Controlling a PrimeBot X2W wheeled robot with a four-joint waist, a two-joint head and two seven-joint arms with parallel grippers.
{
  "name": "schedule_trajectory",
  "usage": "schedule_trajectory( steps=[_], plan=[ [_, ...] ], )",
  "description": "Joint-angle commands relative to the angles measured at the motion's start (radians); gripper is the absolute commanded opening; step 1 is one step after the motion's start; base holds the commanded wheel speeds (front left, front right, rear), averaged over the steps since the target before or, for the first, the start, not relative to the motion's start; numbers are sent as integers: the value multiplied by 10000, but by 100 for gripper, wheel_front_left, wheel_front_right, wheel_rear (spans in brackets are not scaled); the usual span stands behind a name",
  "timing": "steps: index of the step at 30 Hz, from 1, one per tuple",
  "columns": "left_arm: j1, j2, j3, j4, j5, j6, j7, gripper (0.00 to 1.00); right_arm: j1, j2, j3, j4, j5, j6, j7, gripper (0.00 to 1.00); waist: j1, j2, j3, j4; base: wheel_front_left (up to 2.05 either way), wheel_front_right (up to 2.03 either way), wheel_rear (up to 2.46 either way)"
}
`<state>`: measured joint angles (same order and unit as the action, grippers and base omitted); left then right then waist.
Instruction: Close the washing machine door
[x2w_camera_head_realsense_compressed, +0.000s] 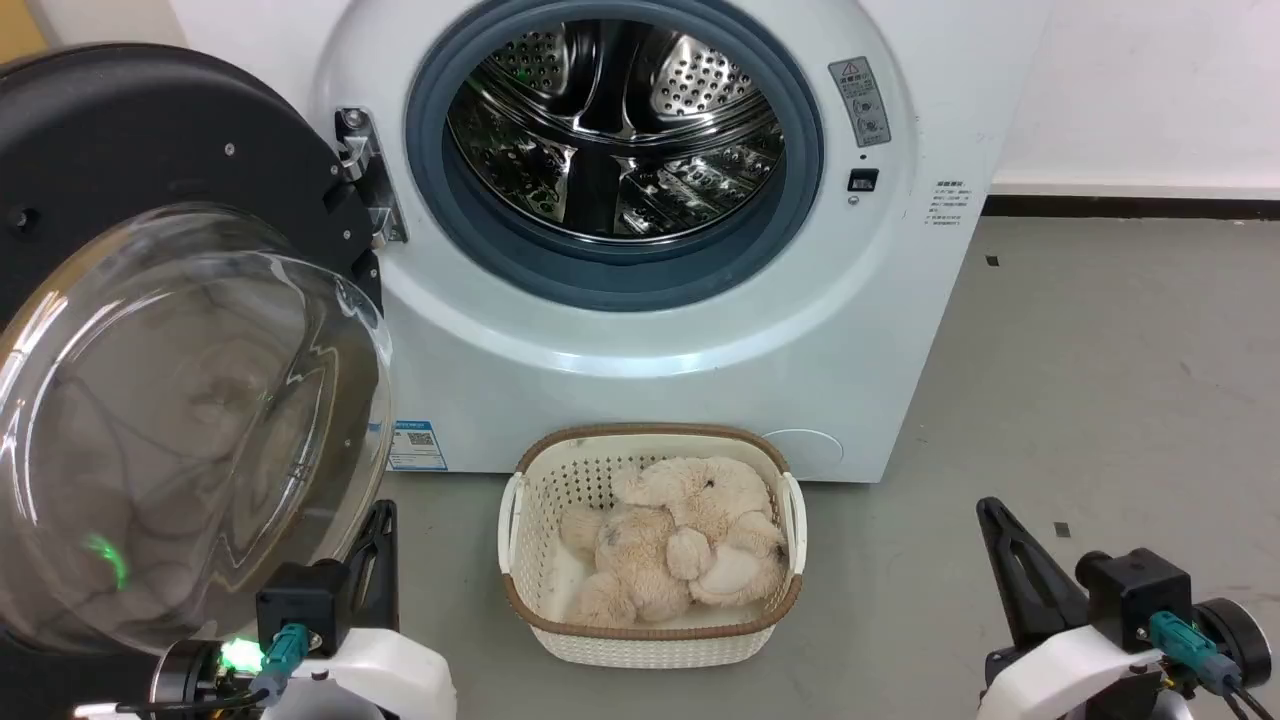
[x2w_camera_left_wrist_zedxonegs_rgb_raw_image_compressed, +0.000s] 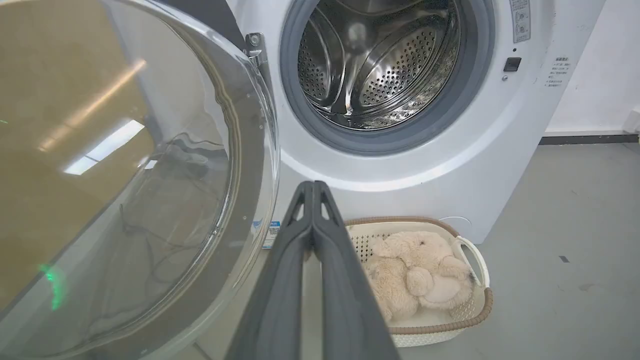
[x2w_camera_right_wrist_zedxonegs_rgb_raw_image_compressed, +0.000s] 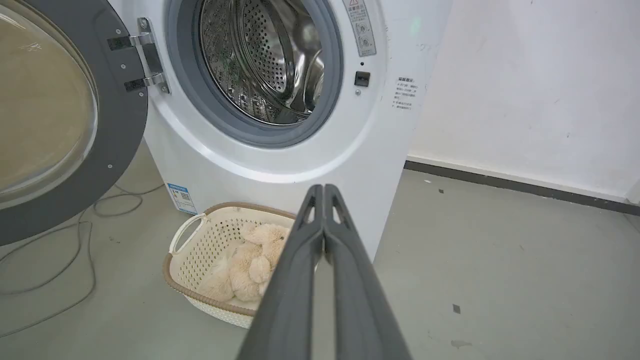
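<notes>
One washing machine door (x2w_camera_head_realsense_compressed: 185, 350) wide open, convex side twd cam

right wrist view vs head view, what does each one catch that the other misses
The right wrist view adds a cable lying on the floor under the open washing machine door, and shows the right gripper with its fingers pressed shut. The head view adds the left gripper beside the door's glass bowl, and a green light on that wrist. Both share the washing machine, its steel drum, and the basket holding a plush toy.
</notes>
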<state>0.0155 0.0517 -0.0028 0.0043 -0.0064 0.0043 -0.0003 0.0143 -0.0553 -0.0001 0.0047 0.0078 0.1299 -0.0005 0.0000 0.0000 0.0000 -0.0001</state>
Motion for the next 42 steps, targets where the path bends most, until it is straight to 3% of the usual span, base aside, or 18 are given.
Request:
schedule_trajectory(
  steps=[1, 31, 32, 42],
  plan=[
    [-155, -15, 28, -43, 64, -43, 3, 0, -143, 51, 1, -47, -78, 8, 5, 0, 0, 0, 0, 1, 0, 0, 0],
    [-155, -15, 28, -43, 64, -43, 3, 0, -143, 51, 1, -47, -78, 8, 5, 0, 0, 0, 0, 1, 0, 0, 0],
    [0, -10, 8, 0, 32, 4, 0, 100, 2, 2, 2, 0, 4, 0, 0, 100, 0, 0, 0, 0, 0, 0, 0],
    [24, -10, -57, 48, -69, 69, -153, 100, 35, 5, -61, 46, 197, 0, -153, 100, 0, 0, 8, 5, 0, 0, 0]
  ],
)
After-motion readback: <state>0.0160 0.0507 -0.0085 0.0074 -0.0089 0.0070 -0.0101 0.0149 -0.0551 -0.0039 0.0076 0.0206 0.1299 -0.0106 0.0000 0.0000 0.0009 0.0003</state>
